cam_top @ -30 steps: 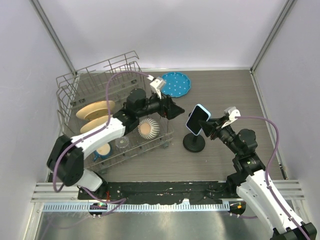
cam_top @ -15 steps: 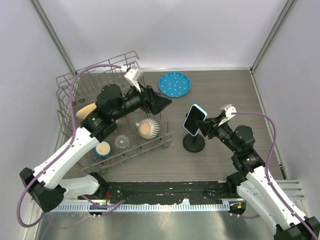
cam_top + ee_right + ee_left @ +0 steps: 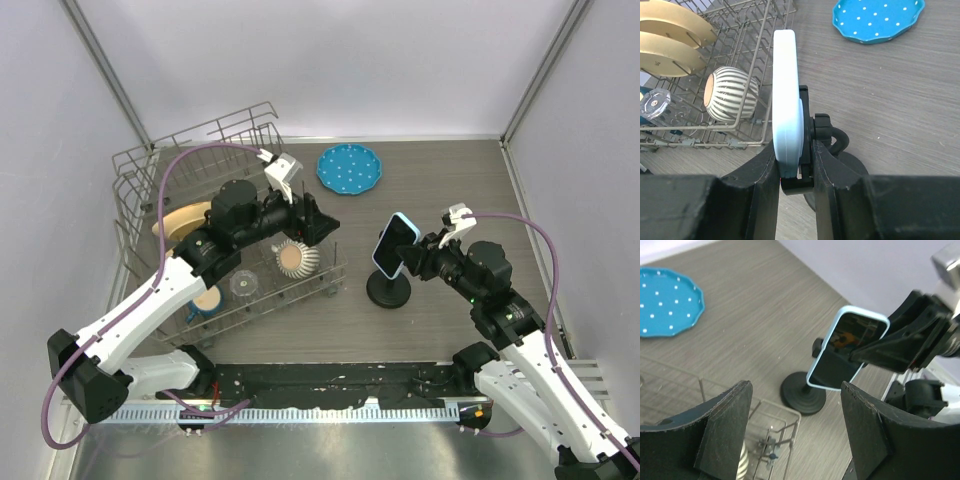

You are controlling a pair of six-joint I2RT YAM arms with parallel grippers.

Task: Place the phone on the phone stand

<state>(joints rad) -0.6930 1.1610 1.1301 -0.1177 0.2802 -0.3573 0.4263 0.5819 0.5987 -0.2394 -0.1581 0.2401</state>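
Observation:
The phone (image 3: 394, 245), black screen with a light blue edge, stands tilted in the cradle of the black phone stand (image 3: 388, 289). My right gripper (image 3: 412, 258) is shut on the phone from the right. In the right wrist view the phone (image 3: 786, 95) is edge-on, its lower end in the stand's clamp cradle (image 3: 807, 145), and my right gripper (image 3: 795, 160) squeezes the phone and cradle together. My left gripper (image 3: 325, 222) is open and empty over the rack's right edge, left of the phone. The left wrist view shows the phone (image 3: 847, 352), the stand's base (image 3: 802, 395) and my open left gripper (image 3: 795, 387).
A wire dish rack (image 3: 140, 170) fills the left side, holding beige plates (image 3: 185, 218), a striped bowl (image 3: 297, 258), a glass (image 3: 243, 285) and a cup (image 3: 205, 300). A round blue dotted plate (image 3: 350, 168) lies at the back. Side walls stand close.
My left gripper drew back left from the phone, over the rack. My right gripper kept hold of the phone on the stand.

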